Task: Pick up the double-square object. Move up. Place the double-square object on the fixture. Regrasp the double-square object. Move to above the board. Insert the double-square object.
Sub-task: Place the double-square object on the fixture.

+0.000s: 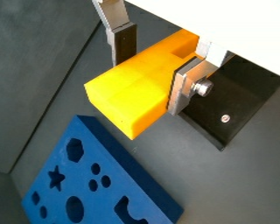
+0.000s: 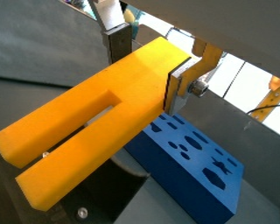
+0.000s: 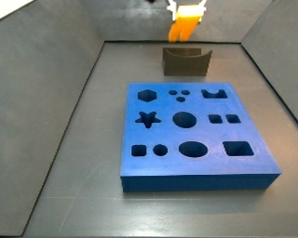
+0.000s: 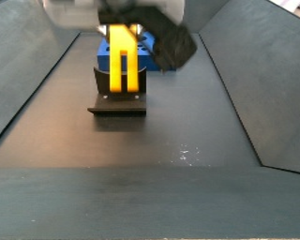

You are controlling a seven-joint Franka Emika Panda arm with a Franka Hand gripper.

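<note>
My gripper (image 1: 152, 80) is shut on the double-square object (image 1: 129, 96), a bright yellow-orange bar. The silver fingers (image 1: 185, 83) clamp its solid end. Its two grooved prongs (image 2: 73, 153) point away from the gripper. In both side views the bar (image 3: 182, 28) (image 4: 121, 66) hangs tilted under the gripper (image 3: 185, 8), right above the dark fixture (image 3: 185, 61) (image 4: 119, 101). I cannot tell if its lower end touches the notch. The fixture's base plate also shows in a wrist view (image 1: 230, 101). The blue board (image 3: 189, 169) with dark cutouts lies flat beside the fixture and shows in both wrist views (image 1: 90, 179) (image 2: 189, 162).
Grey sloping walls (image 3: 64, 102) enclose the dark floor (image 4: 153, 178) on all sides. The board lies close to the fixture. In a side view a strip of the board (image 4: 101, 58) shows behind the bar.
</note>
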